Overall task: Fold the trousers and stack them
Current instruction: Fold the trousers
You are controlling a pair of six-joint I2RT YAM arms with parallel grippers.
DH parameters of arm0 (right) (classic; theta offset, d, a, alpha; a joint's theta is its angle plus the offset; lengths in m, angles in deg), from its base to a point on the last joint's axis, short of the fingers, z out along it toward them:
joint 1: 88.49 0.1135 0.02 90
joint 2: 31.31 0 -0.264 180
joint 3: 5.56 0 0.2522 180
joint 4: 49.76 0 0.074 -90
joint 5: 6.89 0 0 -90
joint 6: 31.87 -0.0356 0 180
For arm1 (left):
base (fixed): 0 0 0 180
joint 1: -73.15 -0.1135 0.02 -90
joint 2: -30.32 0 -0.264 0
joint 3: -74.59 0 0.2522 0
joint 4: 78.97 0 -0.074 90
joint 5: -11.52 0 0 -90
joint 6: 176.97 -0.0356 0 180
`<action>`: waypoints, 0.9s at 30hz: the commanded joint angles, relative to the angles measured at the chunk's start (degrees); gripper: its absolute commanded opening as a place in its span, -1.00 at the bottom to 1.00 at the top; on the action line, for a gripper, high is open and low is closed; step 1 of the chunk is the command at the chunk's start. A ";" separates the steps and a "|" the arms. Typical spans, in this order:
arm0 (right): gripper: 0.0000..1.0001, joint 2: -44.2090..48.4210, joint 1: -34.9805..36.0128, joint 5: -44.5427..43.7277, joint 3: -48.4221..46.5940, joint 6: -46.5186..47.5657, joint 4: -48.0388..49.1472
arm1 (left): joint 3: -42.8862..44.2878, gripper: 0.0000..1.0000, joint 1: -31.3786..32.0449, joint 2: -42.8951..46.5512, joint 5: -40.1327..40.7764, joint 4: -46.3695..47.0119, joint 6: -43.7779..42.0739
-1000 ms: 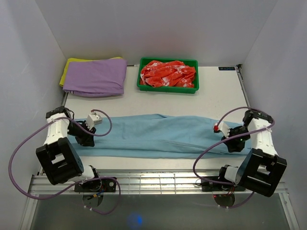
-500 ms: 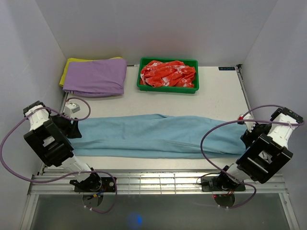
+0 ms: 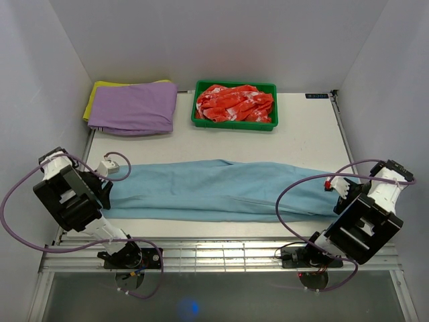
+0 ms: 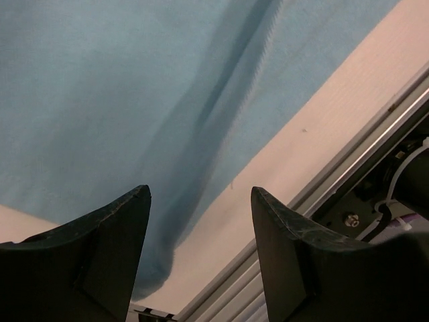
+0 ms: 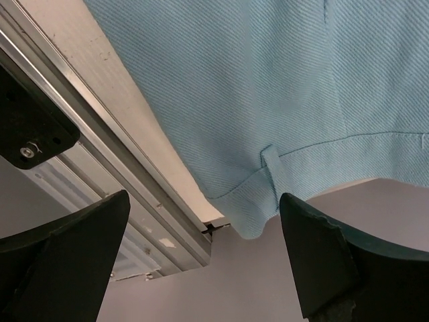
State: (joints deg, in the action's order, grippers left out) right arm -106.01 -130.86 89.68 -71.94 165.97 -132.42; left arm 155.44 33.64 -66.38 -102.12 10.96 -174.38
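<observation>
The light blue trousers (image 3: 221, 190) lie flat and stretched lengthwise across the table, nearly from wall to wall. My left gripper (image 3: 105, 192) sits at their left end. In the left wrist view it (image 4: 200, 192) is open just above the cloth (image 4: 134, 87), with nothing between the fingers. My right gripper (image 3: 343, 196) sits at the right end. In the right wrist view it (image 5: 204, 196) is wide open above the waistband corner (image 5: 268, 100), whose belt loop shows. That corner reaches slightly past the table's edge.
A folded purple garment (image 3: 134, 107) lies on a yellow cloth (image 3: 94, 100) at the back left. A green tray (image 3: 234, 125) holding red-and-white cloth (image 3: 234, 102) stands at the back middle. A metal rail (image 3: 214, 255) runs along the front edge, and side walls stand close to both arms.
Both arms swung outward, while the trousers stayed as they were. Both grippers opened and let go of the ends.
</observation>
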 commanded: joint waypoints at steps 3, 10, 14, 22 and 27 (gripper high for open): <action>0.95 -0.19 0.00 -2.35 0.24 2.73 1.31 | -3.46 0.44 0.57 3.63 3.33 -0.16 -3.73; 0.80 1.57 1.58 -2.61 4.98 2.82 10.10 | -4.60 0.41 1.54 3.54 3.69 3.01 -4.77; 0.34 2.80 2.82 -2.61 7.09 3.44 12.65 | -6.17 0.40 2.59 5.30 4.38 4.42 -6.97; -0.25 1.93 4.23 -2.88 7.19 3.00 14.24 | -9.34 0.30 5.49 6.44 9.13 7.41 -7.42; -0.84 0.69 4.23 -2.53 4.02 1.16 14.06 | -6.98 -0.38 5.49 6.27 9.93 8.20 -6.10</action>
State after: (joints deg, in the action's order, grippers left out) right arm -104.56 -126.79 87.34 -64.57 167.69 -118.96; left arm 146.37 39.15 -62.56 -92.68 18.08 -179.85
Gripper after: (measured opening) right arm 0.107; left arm 0.353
